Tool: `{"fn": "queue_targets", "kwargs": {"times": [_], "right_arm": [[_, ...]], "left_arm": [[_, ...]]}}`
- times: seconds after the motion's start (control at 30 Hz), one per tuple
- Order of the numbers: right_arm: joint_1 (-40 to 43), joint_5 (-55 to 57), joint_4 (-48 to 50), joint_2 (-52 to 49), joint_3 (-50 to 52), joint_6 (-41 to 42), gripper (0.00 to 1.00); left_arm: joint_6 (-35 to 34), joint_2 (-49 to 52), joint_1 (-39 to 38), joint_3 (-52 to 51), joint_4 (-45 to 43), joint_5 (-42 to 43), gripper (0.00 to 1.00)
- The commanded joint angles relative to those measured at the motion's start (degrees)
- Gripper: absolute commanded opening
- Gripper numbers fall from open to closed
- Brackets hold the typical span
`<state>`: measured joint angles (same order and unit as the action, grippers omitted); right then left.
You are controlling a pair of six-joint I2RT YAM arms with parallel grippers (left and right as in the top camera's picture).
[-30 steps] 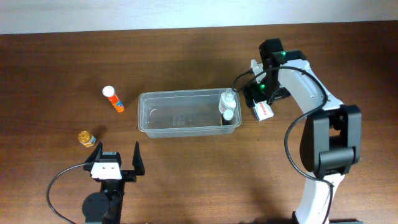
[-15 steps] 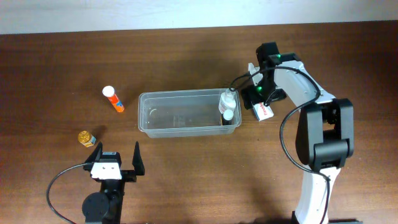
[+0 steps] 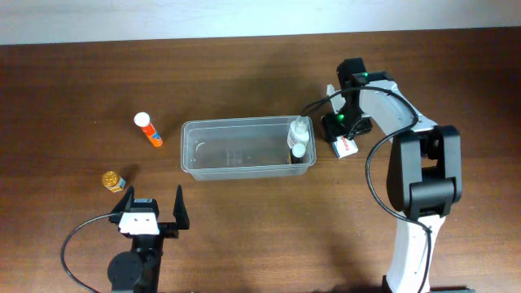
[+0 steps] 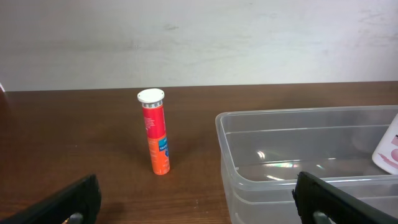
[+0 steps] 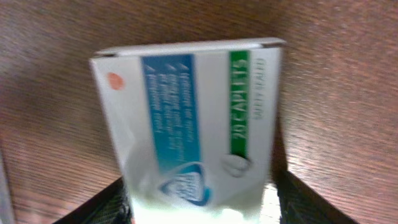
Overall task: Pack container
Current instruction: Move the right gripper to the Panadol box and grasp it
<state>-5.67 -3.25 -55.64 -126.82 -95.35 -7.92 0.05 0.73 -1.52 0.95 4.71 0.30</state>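
The container [image 3: 244,124] is a clear plastic tub in the middle of the table; the left wrist view shows its near left corner [image 4: 280,116]. A small white bottle and a small dark one with a white cap stand at its right end, one showing at the edge [image 4: 388,149]. Just right of the tub lies a white box [image 3: 346,146] with blue and green print [image 5: 193,124]. My right gripper [image 3: 342,134] is down over it, a finger pressed against each long side [image 5: 199,199]. My left gripper [image 3: 153,197] stands open near the front edge, nothing between its fingers [image 4: 199,199].
An orange tube with a white cap [image 3: 148,130] stands left of the tub and appears upright in the left wrist view [image 4: 155,134]. A small amber jar [image 3: 113,181] sits at the front left. A pale wall borders the table's far side.
My right gripper has lowered onto the white box and its fingers have closed in on the box's sides. The left arm has not moved.
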Motion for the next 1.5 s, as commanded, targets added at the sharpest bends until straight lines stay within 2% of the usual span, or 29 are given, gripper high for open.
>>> {"fn": "queue_targets", "kwargs": {"times": [0.0,0.37,0.7,0.83,1.07,1.2,1.47], "right_arm": [[1.9,-0.85,-0.04,-1.6,0.33,-0.15,0.61],[3.91,-0.87,-2.64,-1.18,-2.32,-0.15,0.51],[3.87,-0.83,-12.85,-0.92,-13.88,-0.15,0.48],[3.87,-0.83,-14.69,-0.92,-17.55,-0.2,0.5],[3.76,-0.9,-13.55,-1.01,-14.69,-0.2,0.54],[3.76,-2.23,-11.5,-1.05,-11.63,-0.22,0.62],[3.78,-3.04,-5.92,-1.05,-4.24,-0.2,0.63]], "left_arm": [[0.85,-0.37,0.2,-0.44,-0.04,0.83,0.99],[0.85,-0.37,0.2,-0.44,-0.04,0.83,0.99],[0.87,-0.37,0.2,-0.44,-0.04,0.83,0.99],[0.87,-0.37,0.2,-0.44,-0.04,0.83,0.99],[0.87,-0.37,0.2,-0.44,-0.04,0.83,0.99],[0.87,-0.37,0.2,-0.44,-0.04,0.83,0.99],[0.87,-0.37,0.2,-0.44,-0.04,0.83,0.99]]}}
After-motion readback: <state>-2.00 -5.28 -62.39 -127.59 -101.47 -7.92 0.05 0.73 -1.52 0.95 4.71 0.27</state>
